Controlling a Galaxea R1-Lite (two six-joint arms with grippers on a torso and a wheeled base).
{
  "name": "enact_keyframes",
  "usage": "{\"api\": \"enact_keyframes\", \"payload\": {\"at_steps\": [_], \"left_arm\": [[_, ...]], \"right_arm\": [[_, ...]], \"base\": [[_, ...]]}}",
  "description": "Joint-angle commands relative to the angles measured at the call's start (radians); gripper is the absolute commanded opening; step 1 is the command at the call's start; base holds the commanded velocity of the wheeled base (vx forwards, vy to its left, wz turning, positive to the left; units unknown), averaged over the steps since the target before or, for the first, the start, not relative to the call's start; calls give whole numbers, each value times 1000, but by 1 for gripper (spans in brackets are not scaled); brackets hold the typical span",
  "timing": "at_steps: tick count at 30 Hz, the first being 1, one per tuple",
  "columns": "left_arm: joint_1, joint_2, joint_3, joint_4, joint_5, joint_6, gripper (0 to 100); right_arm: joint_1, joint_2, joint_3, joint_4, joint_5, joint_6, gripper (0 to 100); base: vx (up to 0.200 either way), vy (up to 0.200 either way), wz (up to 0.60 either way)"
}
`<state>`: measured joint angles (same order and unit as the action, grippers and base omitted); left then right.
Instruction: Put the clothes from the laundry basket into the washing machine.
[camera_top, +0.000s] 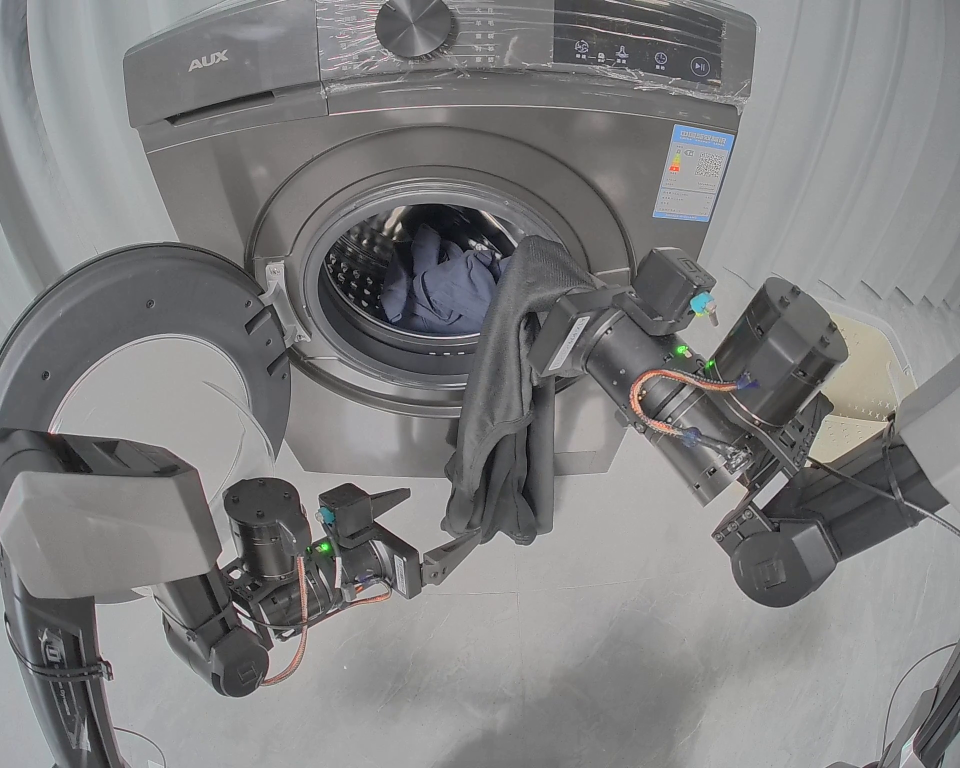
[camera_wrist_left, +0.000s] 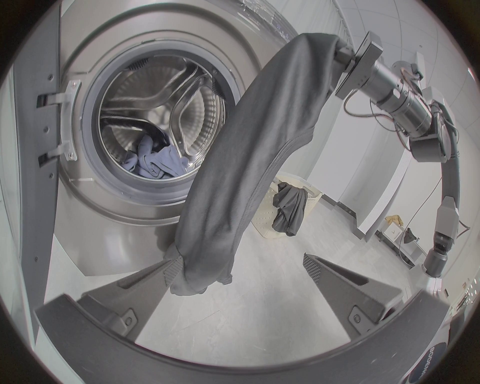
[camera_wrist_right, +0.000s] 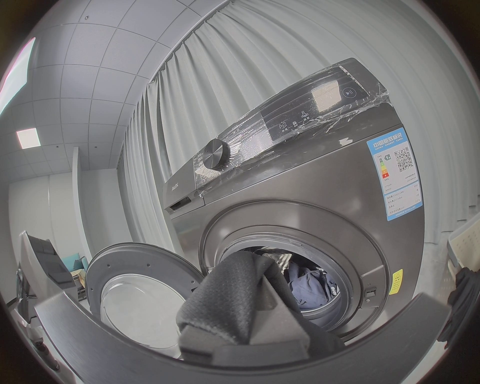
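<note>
Before the grey front-loading washing machine (camera_top: 420, 150)'s mouth, right pincer (camera_top: 548, 318) clamped on a dark grey garment (camera_top: 505, 400).
Its hem touches the spread-open left pincer (camera_top: 420, 528); blue clothes (camera_top: 445, 290) lie in the drum (camera_wrist_left: 195, 110).

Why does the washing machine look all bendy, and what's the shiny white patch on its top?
Both wrist views come through a rounded lens, so the washing machine bulges and the corners go black. In the right wrist view, the white patch is light glaring off the plastic wrap over the control panel. The head view bends it less.
</note>
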<state>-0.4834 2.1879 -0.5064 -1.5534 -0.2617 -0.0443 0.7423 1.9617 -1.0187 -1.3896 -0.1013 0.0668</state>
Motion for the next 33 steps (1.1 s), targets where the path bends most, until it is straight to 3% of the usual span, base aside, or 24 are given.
{"api": "enact_keyframes", "payload": {"at_steps": [1, 17, 26, 27, 33], "left_arm": [[-1, 76, -35, -4, 2, 0, 100], [0, 293, -288, -2, 9, -14, 100], [48, 394, -462, -1, 58, -8, 100], [49, 395, -466, -2, 58, -8, 0], [51, 397, -517, -2, 59, -17, 0]], "right_arm": [[6, 2, 0, 0, 0, 1, 0], [15, 5, 6, 0, -2, 5, 0], [17, 5, 8, 0, -2, 7, 0], [17, 5, 8, 0, -2, 7, 0], [15, 5, 19, -2, -2, 8, 0]], "base": [[0, 0, 0], [0, 0, 0], [0, 0, 0], [0, 0, 0], [0, 0, 0]]}}
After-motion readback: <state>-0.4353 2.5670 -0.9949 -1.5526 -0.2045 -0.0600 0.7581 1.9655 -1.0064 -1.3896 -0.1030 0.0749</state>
